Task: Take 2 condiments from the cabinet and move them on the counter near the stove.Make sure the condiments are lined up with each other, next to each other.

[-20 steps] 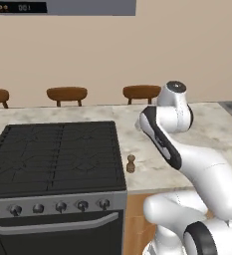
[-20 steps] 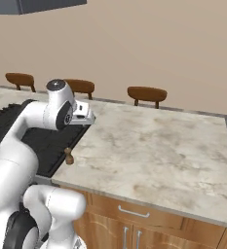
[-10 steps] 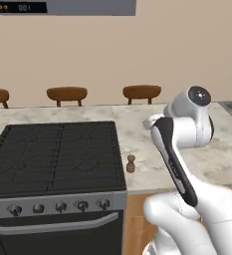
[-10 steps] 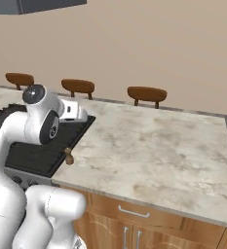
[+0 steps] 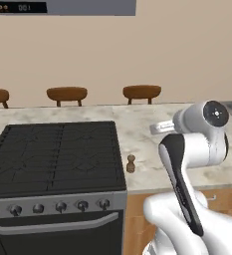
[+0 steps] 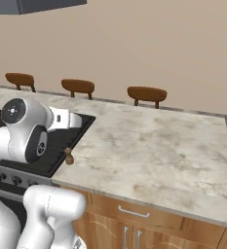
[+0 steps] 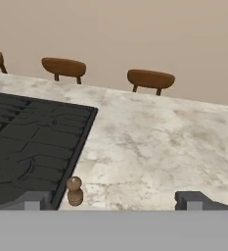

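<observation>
One small light-brown condiment shaker (image 5: 131,163) (image 6: 68,156) (image 7: 75,191) stands upright on the marbled counter (image 5: 152,149) (image 6: 154,146) (image 7: 159,147), right beside the black stove's (image 5: 53,154) (image 6: 66,138) (image 7: 27,147) right edge. My gripper (image 7: 113,201) hangs above the counter's front part, jaws open wide and empty. The shaker sits just inside the left fingertip (image 7: 30,200), below and apart from it. The arm's white hand (image 5: 162,128) (image 6: 66,119) points across the counter over the stove's corner. The cabinet is in view under the counter.
Three wooden stool backs (image 5: 142,91) (image 6: 146,93) (image 7: 150,78) line the counter's far side against a beige wall. Drawer fronts (image 6: 134,214) sit under the counter's front edge. A dark hood (image 5: 62,7) hangs above the stove. Bare counter stretches to the right.
The arm has folded back toward the base, its upper joint swinging right in the left base view. The gripper stays open. The shaker has not moved.
</observation>
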### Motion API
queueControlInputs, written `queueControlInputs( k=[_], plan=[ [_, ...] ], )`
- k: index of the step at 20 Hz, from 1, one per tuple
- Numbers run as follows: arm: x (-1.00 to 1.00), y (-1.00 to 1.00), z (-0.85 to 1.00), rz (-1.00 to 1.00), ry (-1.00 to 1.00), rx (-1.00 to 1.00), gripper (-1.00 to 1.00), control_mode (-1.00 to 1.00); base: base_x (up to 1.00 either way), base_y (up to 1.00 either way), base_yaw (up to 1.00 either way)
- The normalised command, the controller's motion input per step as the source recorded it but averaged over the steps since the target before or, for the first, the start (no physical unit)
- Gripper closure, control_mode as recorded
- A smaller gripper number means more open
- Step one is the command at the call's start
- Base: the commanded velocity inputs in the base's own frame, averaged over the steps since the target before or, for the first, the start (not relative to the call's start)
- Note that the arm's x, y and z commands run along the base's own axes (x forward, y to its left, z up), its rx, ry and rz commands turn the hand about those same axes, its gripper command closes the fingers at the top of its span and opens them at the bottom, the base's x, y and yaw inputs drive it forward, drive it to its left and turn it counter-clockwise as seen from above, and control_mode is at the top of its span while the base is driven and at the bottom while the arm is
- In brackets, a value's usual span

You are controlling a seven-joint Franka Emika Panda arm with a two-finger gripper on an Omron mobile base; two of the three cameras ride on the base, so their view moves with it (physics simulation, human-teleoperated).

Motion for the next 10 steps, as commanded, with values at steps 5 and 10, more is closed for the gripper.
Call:
queueControlInputs(
  k=[5,10],
  plan=[
    [0.00,0.00,0.00,0.00,0.05,0.00,-1.00,-1.00,0.00,0.00,0.00],
    [-0.03,0.00,0.00,0.00,0.02,0.00,-1.00,1.00,-0.33,0.08,0.07]
  ],
)
